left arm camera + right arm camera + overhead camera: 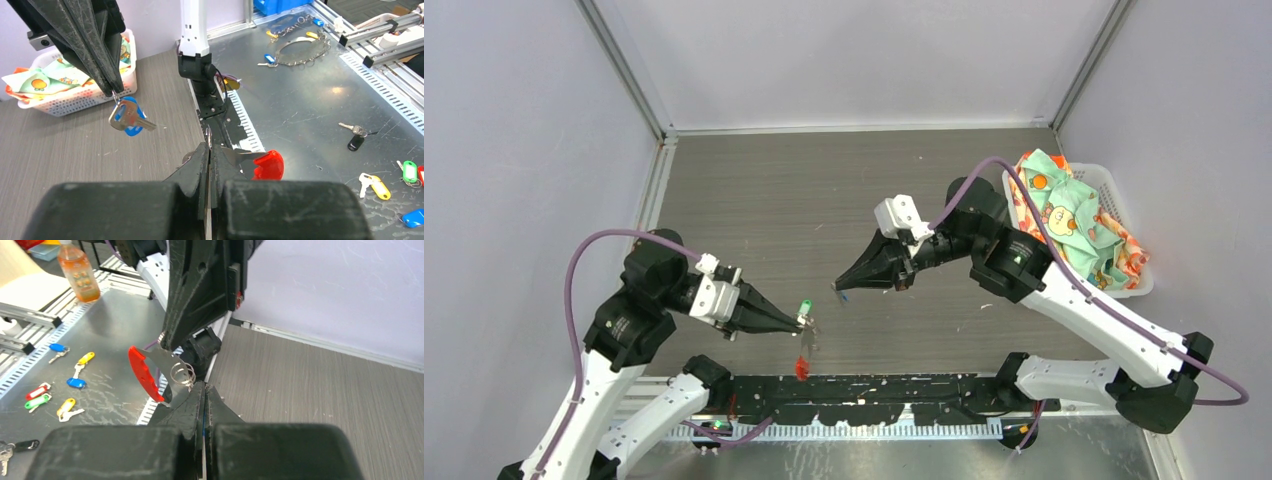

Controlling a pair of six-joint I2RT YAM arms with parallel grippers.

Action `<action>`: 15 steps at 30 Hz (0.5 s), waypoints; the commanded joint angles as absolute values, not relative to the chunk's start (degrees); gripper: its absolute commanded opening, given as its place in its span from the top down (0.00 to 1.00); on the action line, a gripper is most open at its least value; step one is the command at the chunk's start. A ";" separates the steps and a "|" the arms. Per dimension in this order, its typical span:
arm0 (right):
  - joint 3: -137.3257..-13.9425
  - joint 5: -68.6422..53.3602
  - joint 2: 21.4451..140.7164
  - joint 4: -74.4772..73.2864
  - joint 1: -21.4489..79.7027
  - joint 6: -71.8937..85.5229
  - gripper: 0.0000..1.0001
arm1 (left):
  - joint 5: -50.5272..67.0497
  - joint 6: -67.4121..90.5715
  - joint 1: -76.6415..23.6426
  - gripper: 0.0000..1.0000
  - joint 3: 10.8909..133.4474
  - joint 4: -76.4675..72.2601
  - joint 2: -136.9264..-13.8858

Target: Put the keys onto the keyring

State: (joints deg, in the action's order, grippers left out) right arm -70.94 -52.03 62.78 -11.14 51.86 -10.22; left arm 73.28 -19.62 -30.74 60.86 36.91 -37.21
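Left end effector [808, 324] clamped shut on the keyring [181, 374], held in the air over the near part of the surface [824, 180]; red part juts toward the arm bases, wire coil faces the other arm. Green-headed key [805, 307] sits right at the left tips; whether it is already threaded, cannot tell. Right end effector [837, 286] closed on the blue-headed key [126, 119], pinched at its top so the blade dangles free; key near the ring, not touching.

Step in hand, as I judge it: thread the blue key onto the coil. To do it well:
- present the hole in the key head to the coil's open end, not the blade
- the key looks free to swing, so approach slowly and let it settle
- left arm best kept rigid as the fixed side
- line up by the wrist views; from overhead both pieces are specks

Room:
- bare surface ahead of and between the arms
- black rail [874, 385] just beyond the red part in the overhead view; lowering risks a snag
- basket [1129, 288] of cloth well apart, beside the right arm
- walls far from both tips
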 commanded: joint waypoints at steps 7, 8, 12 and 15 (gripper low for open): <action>-79.21 -58.98 67.56 -13.51 55.62 -13.58 0.99 | 78.64 -19.68 -30.93 1.00 63.19 34.83 -39.14; -79.91 -58.95 67.83 -14.92 55.91 -14.50 0.99 | 79.04 -20.25 -30.94 1.00 63.19 35.17 -39.26; -82.82 -58.81 69.63 -20.50 57.54 -18.40 0.99 | 79.52 -20.64 -30.94 1.00 63.44 35.55 -39.91; -83.83 -58.27 70.43 -21.97 58.78 -19.92 0.99 | 79.72 -20.98 -30.89 1.00 63.62 35.76 -40.27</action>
State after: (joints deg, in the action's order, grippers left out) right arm -80.44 -57.58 69.89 -18.83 57.32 -16.14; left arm 77.36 -20.05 -30.74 61.23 36.73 -39.79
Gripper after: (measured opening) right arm 0.020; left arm 0.010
